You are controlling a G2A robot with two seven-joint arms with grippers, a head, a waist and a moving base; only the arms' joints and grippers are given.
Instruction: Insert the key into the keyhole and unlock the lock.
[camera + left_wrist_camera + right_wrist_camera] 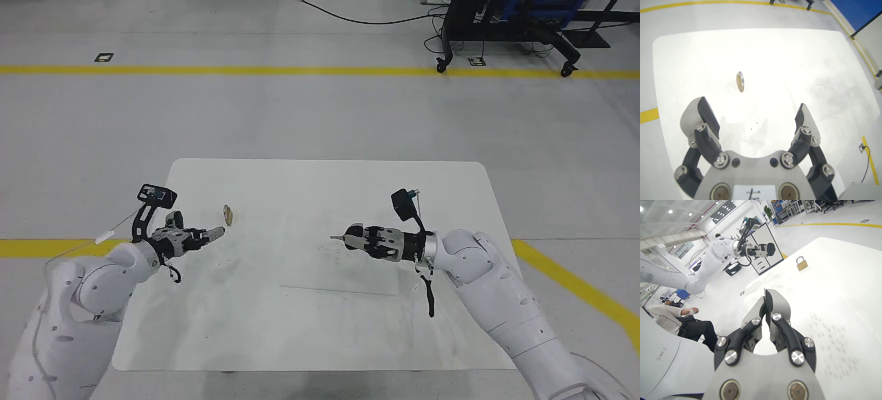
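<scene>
My left pincer (751, 106) hangs wide open, its ribbed black rubber pads (706, 111) gripping nothing, well above the left side of the white table (330, 300). Just beyond it sits the padlock (740, 81), a small brass block with a bright, rounded steel shackle that is clasped shut. It is well apart from my right pincer (766, 294), which is pressed closed on a thin metal sliver poking from its tips; I take that for the key (336, 238). I judge this the approach step, with nothing inserted yet. Next the left pincer must clamp that slick, smooth lock body firmly so the right can line up the key with the keyhole, which I cannot see.
</scene>
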